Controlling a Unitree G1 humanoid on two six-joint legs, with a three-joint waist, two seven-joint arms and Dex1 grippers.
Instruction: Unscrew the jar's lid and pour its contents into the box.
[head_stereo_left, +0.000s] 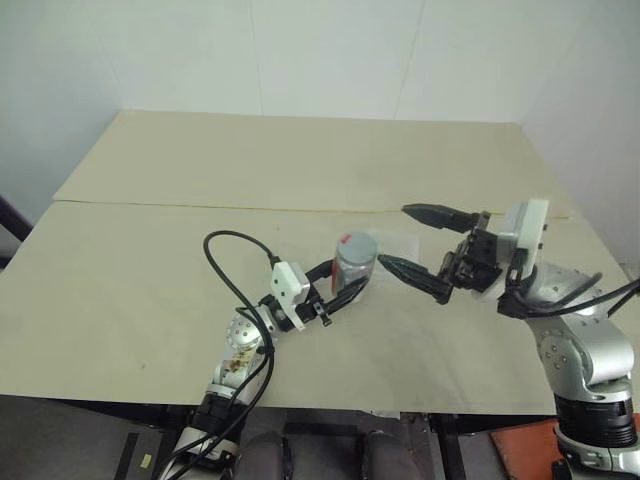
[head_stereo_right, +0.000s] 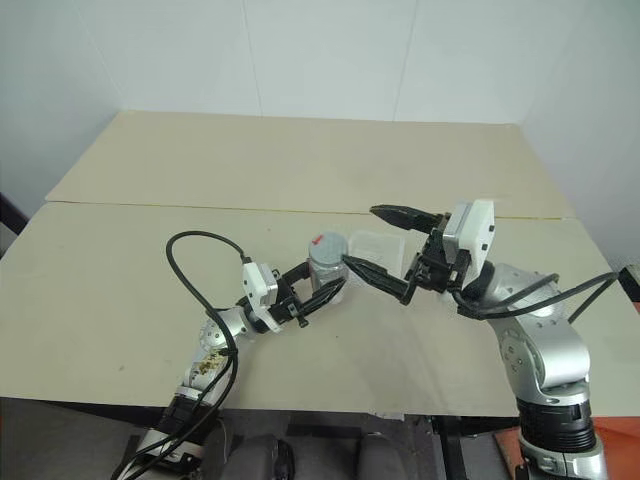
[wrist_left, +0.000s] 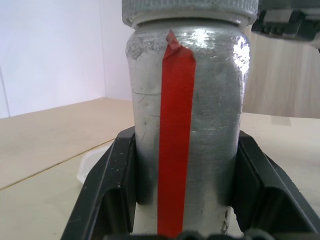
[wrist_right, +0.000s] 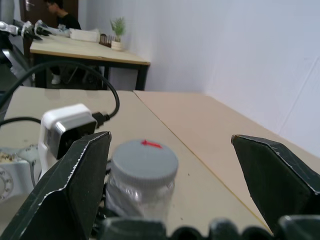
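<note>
The silver-grey jar (head_stereo_left: 353, 265) is held upright above the table with a red tape strip (wrist_left: 175, 150) down its side. Its grey lid (wrist_right: 144, 159), marked with a small red arrow, sits on top. My left gripper (head_stereo_left: 338, 281) is shut on the jar's lower body, one black finger (wrist_left: 110, 190) pressed against each side. My right gripper (head_stereo_left: 394, 237) is open wide at lid height, just right of the jar, its fingers (wrist_right: 70, 190) apart from the lid. The clear box (head_stereo_right: 378, 245) lies on the table just behind and right of the jar. The contents are hidden inside the jar.
The beige table (head_stereo_left: 200, 170) stretches wide to the left and back, with a seam across its middle. A black cable (head_stereo_left: 225, 265) loops up from my left wrist. In the right wrist view, a person (wrist_right: 60, 17) sits at a far desk with a small plant (wrist_right: 118, 30).
</note>
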